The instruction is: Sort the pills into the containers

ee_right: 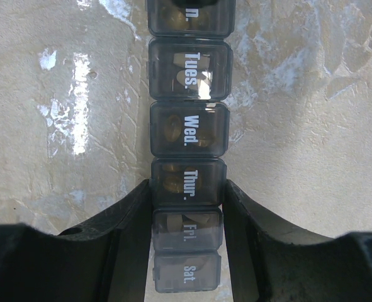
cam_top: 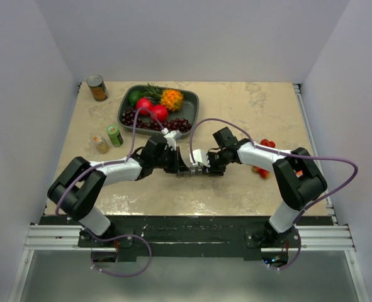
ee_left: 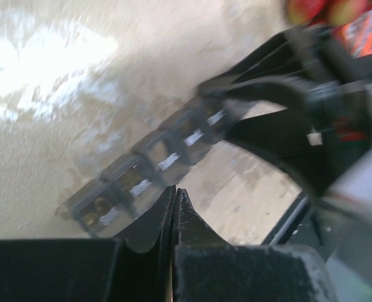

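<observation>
Right end effector (ee_right: 187, 192) clamps smoky translucent containers (ee_right: 189, 135).

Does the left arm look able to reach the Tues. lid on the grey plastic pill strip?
Likely yes. The right gripper grips the grey plastic pill strip only at its Thur./Fri. part, leaving the Tues. lid uncovered; the shut left gripper is beside it.

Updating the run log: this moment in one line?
right jaws: clamping pill organizer at Thur/Fri | left jaws: shut beside it | visible lids: closed
</observation>
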You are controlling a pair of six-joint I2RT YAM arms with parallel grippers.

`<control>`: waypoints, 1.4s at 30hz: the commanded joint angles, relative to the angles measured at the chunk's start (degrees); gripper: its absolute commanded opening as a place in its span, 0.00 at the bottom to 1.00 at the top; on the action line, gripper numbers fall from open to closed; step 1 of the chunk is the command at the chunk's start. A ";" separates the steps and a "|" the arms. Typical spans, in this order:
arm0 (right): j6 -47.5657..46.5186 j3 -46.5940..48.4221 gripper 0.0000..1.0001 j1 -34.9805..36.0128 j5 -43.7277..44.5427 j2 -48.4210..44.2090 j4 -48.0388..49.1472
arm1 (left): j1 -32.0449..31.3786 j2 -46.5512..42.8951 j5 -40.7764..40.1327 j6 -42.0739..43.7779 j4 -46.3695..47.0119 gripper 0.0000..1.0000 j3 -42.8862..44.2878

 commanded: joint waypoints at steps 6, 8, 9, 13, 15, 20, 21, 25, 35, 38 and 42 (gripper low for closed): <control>-0.10 -0.34 0.27 0.11 2.86 2.48 0.27 | 1.36 9.34 -0.52 1.16 3.41 0.00 -5.43; -0.10 -0.34 0.27 0.20 2.86 2.66 0.36 | 1.27 7.76 -0.34 1.25 3.76 0.00 -5.35; -0.10 -0.34 0.27 0.02 2.86 2.57 0.27 | 1.36 6.89 -0.17 1.25 3.76 0.00 -4.91; 0.07 -0.08 0.27 0.11 2.60 2.66 0.09 | 1.27 0.14 0.80 1.07 2.54 0.00 -3.15; 0.16 0.01 0.29 0.11 2.60 2.66 0.00 | 1.36 -2.51 1.07 1.42 1.39 0.00 -1.75; 1.22 0.71 0.46 0.11 2.16 2.66 -0.96 | 1.53 -12.62 -1.12 3.27 -3.88 0.11 -0.34; 1.48 0.98 0.52 0.11 1.89 2.57 -1.22 | 1.62 -14.11 -1.91 4.32 -4.76 0.14 -0.34; 4.63 2.91 0.65 -0.50 1.10 1.43 -2.54 | 3.37 -23.67 -7.62 8.18 -10.64 0.36 -0.95; 10.88 8.97 0.93 -8.50 -2.59 -14.19 -12.90 | 10.15 -45.06 -16.06 17.32 -21.10 0.97 2.37; 15.70 10.99 0.99 -11.57 -2.32 -20.00 -14.84 | 10.24 -47.26 -18.70 19.44 -26.11 0.98 5.53; 36.22 13.89 0.99 -15.88 2.84 -31.41 -9.23 | 10.24 -49.28 -22.38 20.50 -31.73 0.99 9.15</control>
